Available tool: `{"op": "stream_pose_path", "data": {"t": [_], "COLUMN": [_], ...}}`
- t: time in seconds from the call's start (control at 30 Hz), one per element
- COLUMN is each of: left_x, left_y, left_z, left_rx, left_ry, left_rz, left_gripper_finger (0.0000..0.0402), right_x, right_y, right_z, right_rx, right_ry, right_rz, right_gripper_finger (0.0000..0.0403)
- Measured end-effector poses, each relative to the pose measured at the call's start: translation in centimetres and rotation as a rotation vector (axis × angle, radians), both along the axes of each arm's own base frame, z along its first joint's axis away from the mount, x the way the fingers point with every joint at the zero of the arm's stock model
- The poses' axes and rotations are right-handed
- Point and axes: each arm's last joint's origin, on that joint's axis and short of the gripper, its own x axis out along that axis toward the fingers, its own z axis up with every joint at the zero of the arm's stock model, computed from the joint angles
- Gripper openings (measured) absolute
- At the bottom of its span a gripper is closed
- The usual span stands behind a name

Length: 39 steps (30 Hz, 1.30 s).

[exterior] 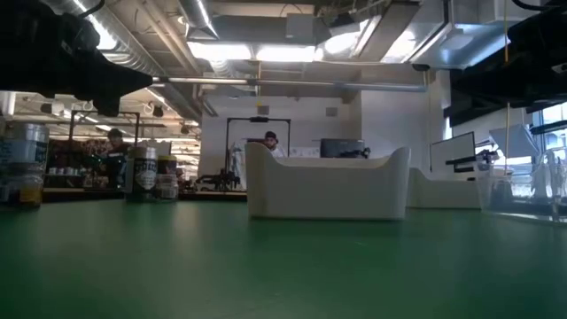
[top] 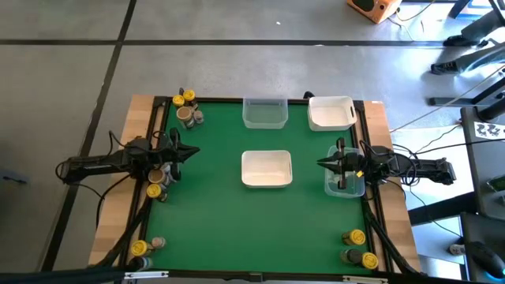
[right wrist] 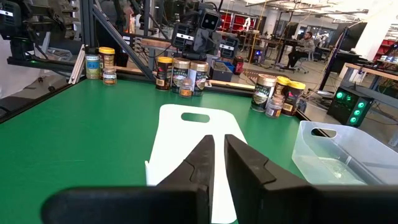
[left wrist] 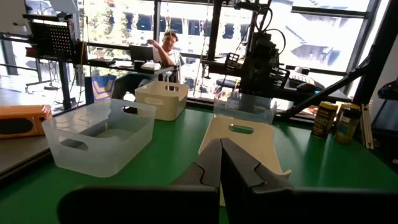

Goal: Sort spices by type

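Observation:
Small spice jars stand upright in groups at the table's edges: at the far left corner [top: 185,108], beside the left arm [top: 158,180], at the near left corner [top: 143,246] and at the near right corner [top: 359,247]. The right wrist view shows jars [right wrist: 180,74] across the table. My left gripper [top: 192,153] [left wrist: 221,165] hovers shut at the left side, pointing at the white centre tray [top: 267,168]. My right gripper [top: 319,164] [right wrist: 219,158] hovers shut at the right side, above a clear tray [top: 347,183], facing the same white tray [right wrist: 193,124].
A clear tray [top: 264,113] and a white tray [top: 330,112] sit at the far edge. Open green table surface lies between the centre tray and the near edge. People sit at desks in the room beyond the table.

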Motion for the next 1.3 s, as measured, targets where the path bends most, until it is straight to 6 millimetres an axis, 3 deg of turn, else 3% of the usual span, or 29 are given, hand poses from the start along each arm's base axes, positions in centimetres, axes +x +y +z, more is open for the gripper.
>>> {"op": "stream_pose_path", "data": {"t": [0.37,0.5,0.67,0.83,1.03,1.17,1.3], "left_x": [0.0,0.0,-0.1,-0.4,-0.7,-0.6,-0.2], "left_y": [0.0,0.0,0.0,0.0,0.0,0.0,0.1], "left_z": [0.0,0.1,1.2,2.4,3.3,3.5,3.4], "left_rx": [0.0,0.008,0.03,-0.051,-0.031,0.003,0.091], "left_ry": [-0.001,-0.01,-0.12,-0.271,-0.367,-0.37,-0.333], "left_rz": [0.0,0.001,0.002,-0.012,0.015,0.023,0.043], "left_gripper_finger": [0.0,0.0,0.0,0.0,0.0,0.0,0.0], "right_x": [0.0,0.0,0.0,0.0,-0.3,-0.6,-0.6], "right_y": [0.0,0.0,0.0,0.1,0.2,0.4,0.5], "right_z": [0.0,0.3,0.3,1.1,2.8,3.9,5.4], "right_rx": [-0.008,-0.195,-0.207,-0.044,0.366,0.4,0.474], "right_ry": [-0.002,-0.035,-0.034,-0.119,-0.283,-0.344,-0.263], "right_rz": [0.0,0.0,0.003,0.049,0.1,0.213,0.24], "right_gripper_finger": [0.004,0.004,0.004,0.004,0.004,0.004,0.004]}}
